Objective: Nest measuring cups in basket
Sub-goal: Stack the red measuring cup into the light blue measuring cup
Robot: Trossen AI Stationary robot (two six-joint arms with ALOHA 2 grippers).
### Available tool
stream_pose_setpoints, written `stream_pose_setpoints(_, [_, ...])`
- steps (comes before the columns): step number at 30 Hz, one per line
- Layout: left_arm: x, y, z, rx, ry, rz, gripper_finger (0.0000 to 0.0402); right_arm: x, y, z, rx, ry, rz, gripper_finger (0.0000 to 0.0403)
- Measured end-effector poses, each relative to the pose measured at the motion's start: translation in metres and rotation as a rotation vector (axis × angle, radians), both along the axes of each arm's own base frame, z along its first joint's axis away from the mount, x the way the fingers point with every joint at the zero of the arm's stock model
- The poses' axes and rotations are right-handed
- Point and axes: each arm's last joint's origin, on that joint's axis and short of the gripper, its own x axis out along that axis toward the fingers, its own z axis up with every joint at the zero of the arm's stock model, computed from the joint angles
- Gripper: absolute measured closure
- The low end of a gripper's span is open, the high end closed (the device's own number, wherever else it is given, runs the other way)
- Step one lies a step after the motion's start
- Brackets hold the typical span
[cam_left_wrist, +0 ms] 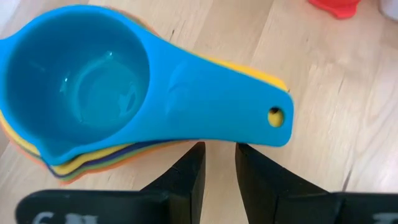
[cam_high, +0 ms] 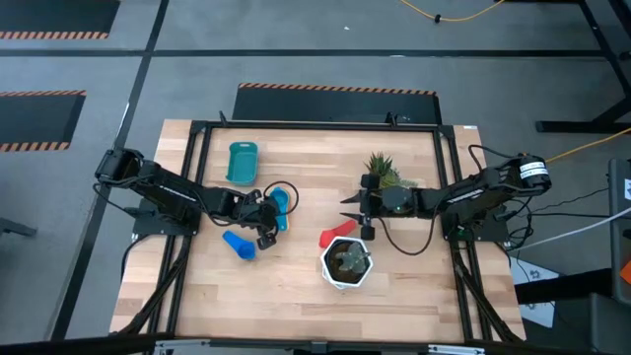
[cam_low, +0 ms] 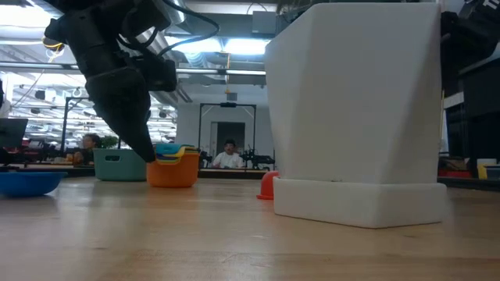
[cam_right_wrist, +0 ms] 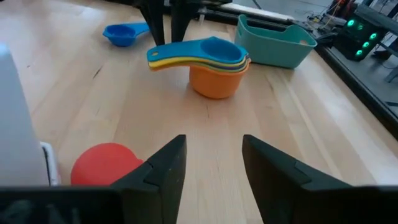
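The nested stack of measuring cups (cam_right_wrist: 214, 65), light blue cup (cam_left_wrist: 93, 93) on top, stands left of the worktop's middle, handles lying directly in front of the left gripper (cam_left_wrist: 219, 163), which is the nearer one. Its fingers stand narrowly parted just short of the handles, holding nothing. The basket (cam_high: 242, 162) lies toward the far edge, well apart. The right gripper (cam_right_wrist: 211, 165) waits open and empty near the red cup (cam_right_wrist: 106, 163) and white pot (cam_high: 347, 263); a dark blue cup (cam_high: 238, 244) lies alone.
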Motion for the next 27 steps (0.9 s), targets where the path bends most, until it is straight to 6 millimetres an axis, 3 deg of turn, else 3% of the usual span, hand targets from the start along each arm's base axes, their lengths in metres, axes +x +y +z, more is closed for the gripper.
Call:
stream_pose_setpoints(9, [0.001,0.000,0.001,-0.002,-0.012,0.000,0.0320,0.005,-0.006,0.021,-0.019,-0.229,-0.127,0.0240])
stream_pose_setpoints(27, [0.001,0.000,0.001,-0.001,-0.010,-0.008,0.0320,0.005,-0.012,0.022,-0.025,-0.242,-0.172,0.0240])
